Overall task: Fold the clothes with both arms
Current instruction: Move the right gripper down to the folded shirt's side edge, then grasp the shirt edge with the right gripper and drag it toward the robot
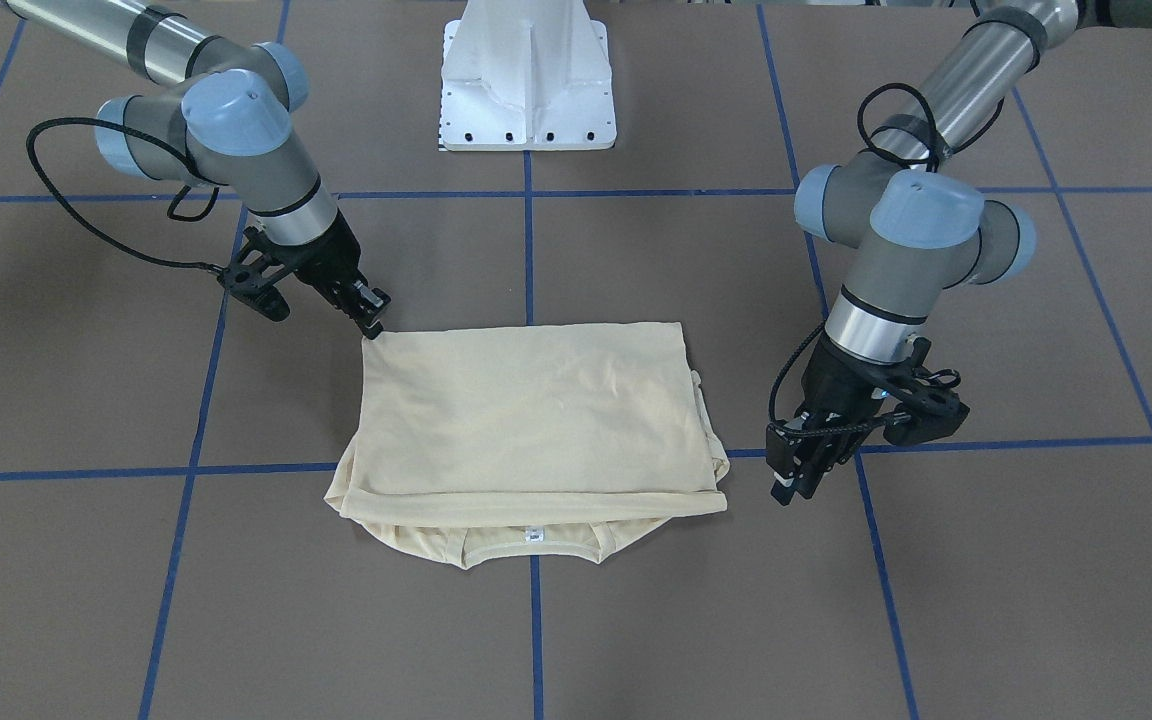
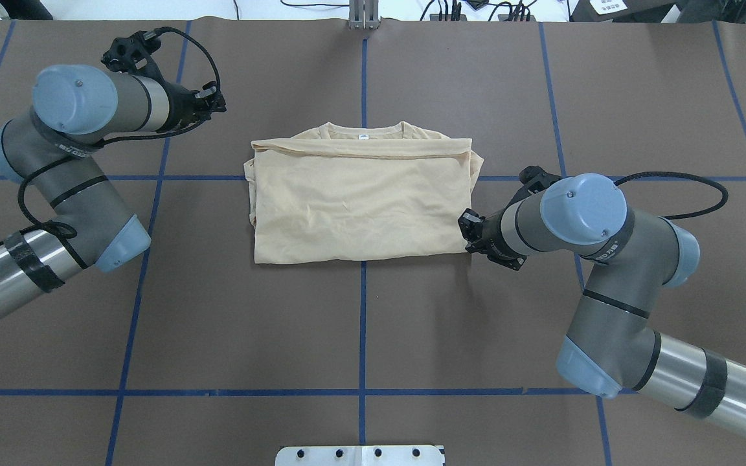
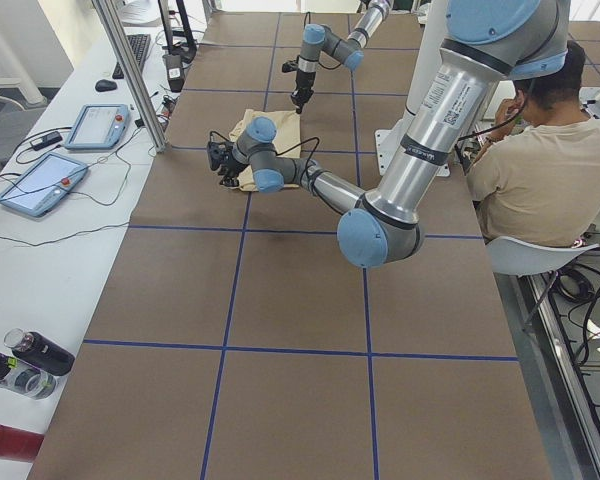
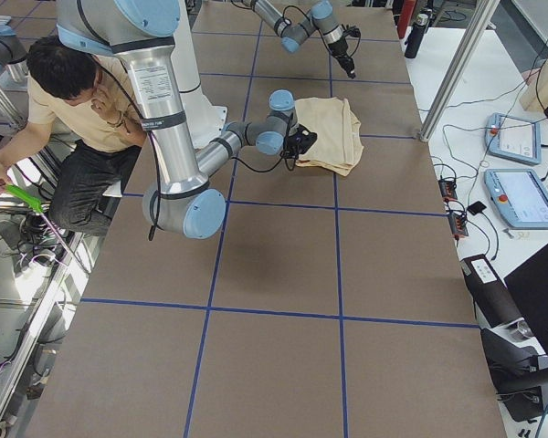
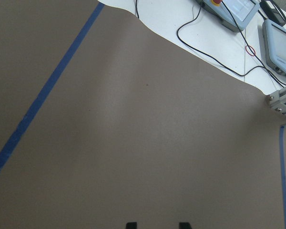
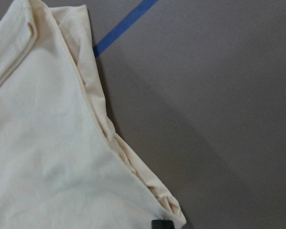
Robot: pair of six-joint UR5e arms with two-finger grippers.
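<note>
Shirt (image 1: 526,410) of thin cream-yellow cloth, folded into a creased rectangle, lies on the matte brown table (image 1: 936,600) straight out from the white flared base (image 1: 528,90). Right gripper (image 1: 373,318), nearer the base, pinches one gathered corner; left gripper (image 1: 796,488) hangs farther out, jaws parted.

In the overhead view the pale cream-yellow folded shirt (image 2: 360,200) lies on the brown paper-covered table (image 2: 360,323), in the centre of the frame's upper half. Its ribbed round collar (image 2: 379,133) is at the shirt's top edge. The black left pincer (image 2: 214,103) is at the upper left of the shirt, well apart from it. The black right pincer (image 2: 470,230) touches the shirt's lower right corner. The white flared pedestal base (image 2: 360,455) stands at the bottom centre, below the shirt.
</note>
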